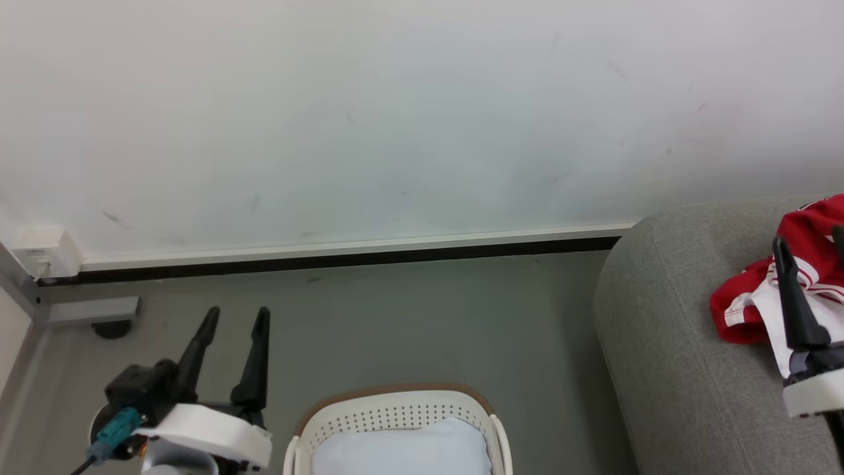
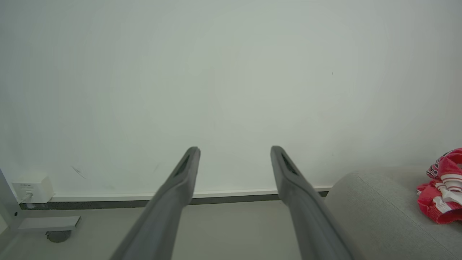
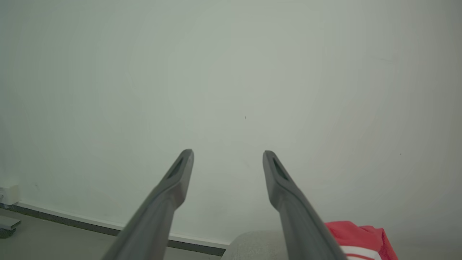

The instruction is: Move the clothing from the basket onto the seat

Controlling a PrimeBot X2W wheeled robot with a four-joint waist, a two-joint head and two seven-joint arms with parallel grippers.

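The red clothing (image 1: pixel 742 310) with white trim lies bunched on the light-grey seat (image 1: pixel 666 343) at the right. My right gripper (image 1: pixel 810 239) hovers open in front of it with nothing between its fingers. The left wrist view has the clothing (image 2: pixel 442 195) on the seat (image 2: pixel 375 213), and the right wrist view catches the clothing (image 3: pixel 357 234) low down. The cream basket (image 1: pixel 395 412) stands on the floor at bottom centre, and no red garment shows in the part of it in view. My left gripper (image 1: pixel 238 311) is open and empty, left of the basket. Both wrist views show spread fingers, left gripper (image 2: pixel 234 150) and right gripper (image 3: pixel 228 153).
A white cloth fills the basket's visible part. A white wall with a dark baseboard (image 1: pixel 330 260) runs behind. A white outlet box (image 1: pixel 43 254) and a grey frame foot with a caster (image 1: pixel 99 316) sit at far left. Grey floor (image 1: pixel 428 323) separates basket and wall.
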